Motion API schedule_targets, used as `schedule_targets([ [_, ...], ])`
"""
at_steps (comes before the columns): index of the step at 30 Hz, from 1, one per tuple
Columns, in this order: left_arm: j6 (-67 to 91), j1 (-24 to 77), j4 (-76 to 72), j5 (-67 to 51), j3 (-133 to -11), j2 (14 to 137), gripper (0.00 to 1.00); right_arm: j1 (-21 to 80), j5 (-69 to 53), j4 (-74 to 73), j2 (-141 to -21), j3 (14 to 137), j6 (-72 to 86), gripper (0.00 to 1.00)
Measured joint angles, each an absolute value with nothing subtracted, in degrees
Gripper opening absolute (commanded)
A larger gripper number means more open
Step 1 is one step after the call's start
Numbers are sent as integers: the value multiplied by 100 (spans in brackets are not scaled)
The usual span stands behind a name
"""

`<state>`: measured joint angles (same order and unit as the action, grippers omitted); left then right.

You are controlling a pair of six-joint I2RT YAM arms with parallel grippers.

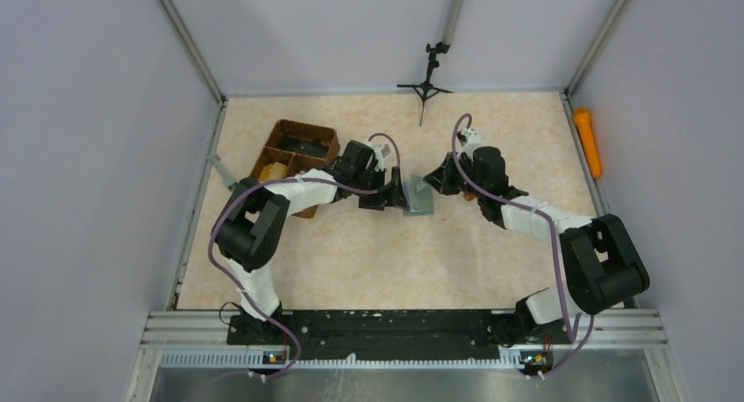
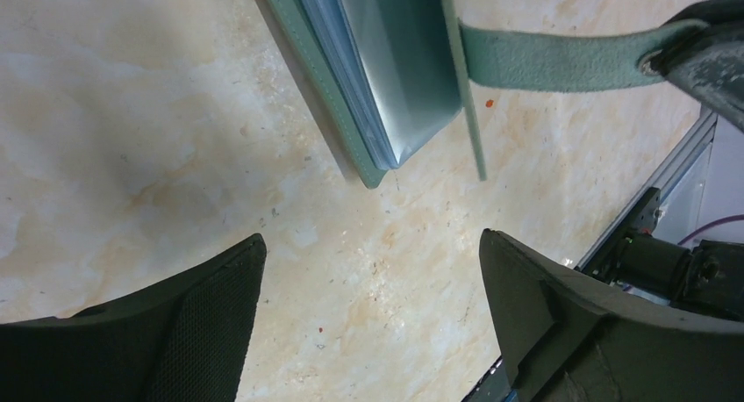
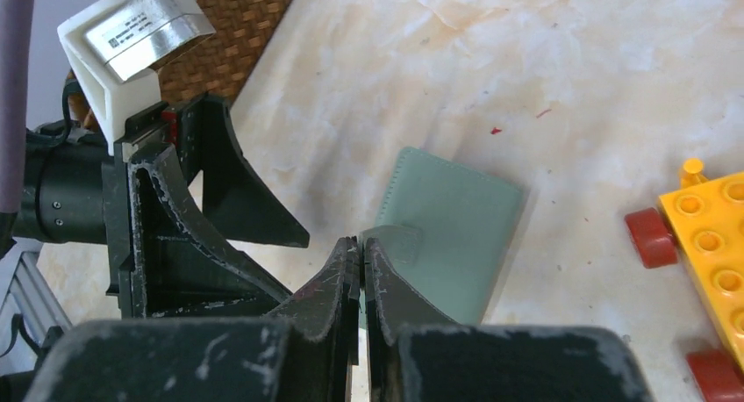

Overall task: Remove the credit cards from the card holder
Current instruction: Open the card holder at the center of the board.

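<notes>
Right wrist: R pincer (image 3: 360,244) tight on soft strap (image 3: 391,240) of grey-green card holder (image 3: 456,218); L pincer (image 2: 373,240) agape.

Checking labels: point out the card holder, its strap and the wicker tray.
card holder (image 3: 452,225): right wrist view, outer cover.
strap (image 2: 553,60): left wrist view, mid-length.
wicker tray (image 1: 309,127): top external view, far rim.

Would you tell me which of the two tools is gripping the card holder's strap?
The right tool, shut on the green strap of the card holder; the left tool stands wide open, holding nothing.
</notes>
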<state>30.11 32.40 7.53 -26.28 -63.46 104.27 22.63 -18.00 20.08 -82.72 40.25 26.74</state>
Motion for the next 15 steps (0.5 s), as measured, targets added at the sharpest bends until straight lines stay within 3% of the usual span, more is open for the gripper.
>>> schedule_targets([
  [5, 3006, 3240, 956, -2423, -6475, 10672, 73, 2078, -1500, 1686, -8311, 4040, 2724, 0],
  [15, 2967, 3240, 1164, -2178, -6757, 10860, 66, 1743, -239, 578, -8412, 4191, 2921, 0],
])
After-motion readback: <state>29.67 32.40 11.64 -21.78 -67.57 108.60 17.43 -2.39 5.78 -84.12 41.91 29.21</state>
